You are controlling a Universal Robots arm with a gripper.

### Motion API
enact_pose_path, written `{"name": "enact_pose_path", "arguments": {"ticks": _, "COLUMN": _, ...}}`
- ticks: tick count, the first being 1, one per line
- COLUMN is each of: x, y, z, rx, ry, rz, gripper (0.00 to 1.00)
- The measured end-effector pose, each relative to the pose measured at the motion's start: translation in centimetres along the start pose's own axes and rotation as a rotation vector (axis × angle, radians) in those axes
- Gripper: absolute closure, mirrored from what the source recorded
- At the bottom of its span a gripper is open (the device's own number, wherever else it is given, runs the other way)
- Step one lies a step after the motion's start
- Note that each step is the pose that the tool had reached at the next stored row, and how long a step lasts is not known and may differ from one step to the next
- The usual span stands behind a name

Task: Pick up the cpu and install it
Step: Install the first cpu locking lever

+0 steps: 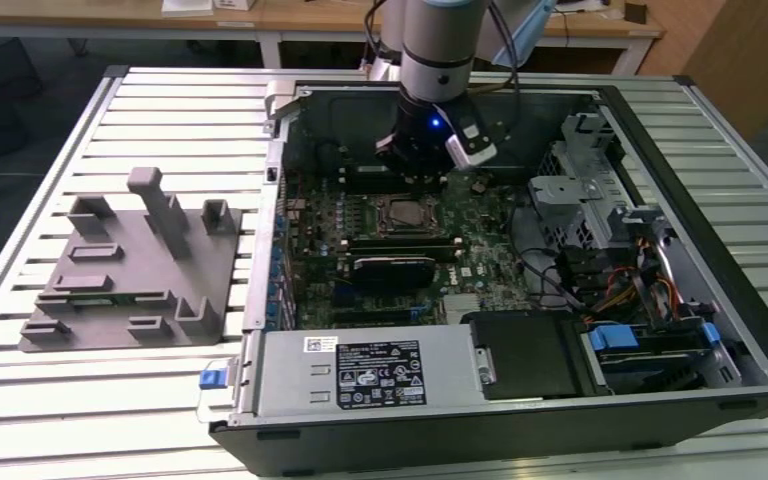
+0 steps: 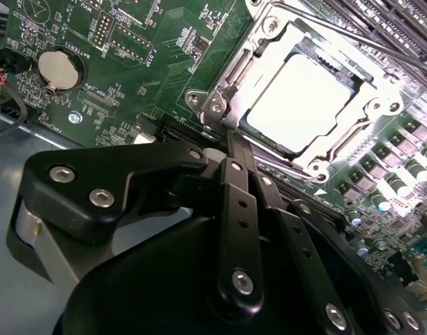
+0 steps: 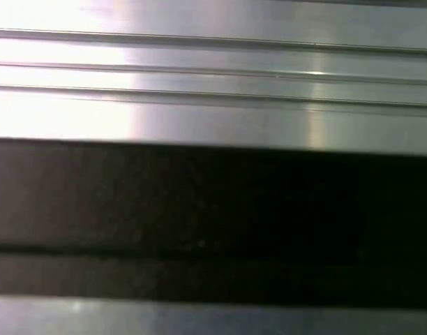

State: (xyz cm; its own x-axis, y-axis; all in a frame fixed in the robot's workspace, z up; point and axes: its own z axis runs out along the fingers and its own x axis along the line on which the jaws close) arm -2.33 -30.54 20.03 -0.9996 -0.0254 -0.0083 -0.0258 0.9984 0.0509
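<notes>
The cpu (image 2: 303, 99) lay seated in the socket frame (image 2: 217, 105) on the green motherboard (image 2: 130, 49). The gripper (image 2: 234, 143) hung just beside it, fingers (image 2: 236, 150) pressed together and holding nothing. The open computer case (image 1: 744, 300) sat on a ribbed aluminium tabletop (image 1: 157, 100), beside a grey tray (image 1: 117, 270). Wooden desks (image 1: 304, 15) stood behind.

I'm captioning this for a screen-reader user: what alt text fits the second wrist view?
A pale silver cpu lies in the metal-framed socket of a green motherboard. The black tool fills the foreground, its tip reaching to the socket's edge. A round coin battery sits on the board away from the socket.
</notes>
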Motion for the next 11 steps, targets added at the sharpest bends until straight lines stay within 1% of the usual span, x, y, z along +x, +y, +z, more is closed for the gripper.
{"name": "enact_pose_path", "arguments": {"ticks": 7, "x": -0.06, "y": -0.01, "z": 0.09, "rx": 0.0007, "ry": -0.0001, "rz": 0.0, "gripper": 0.89}}
{"name": "enact_pose_path", "arguments": {"ticks": 11, "x": -0.07, "y": 0.01, "z": 0.04, "rx": 0.0064, "ry": -0.0002, "rz": 0.0, "gripper": 0.89}}
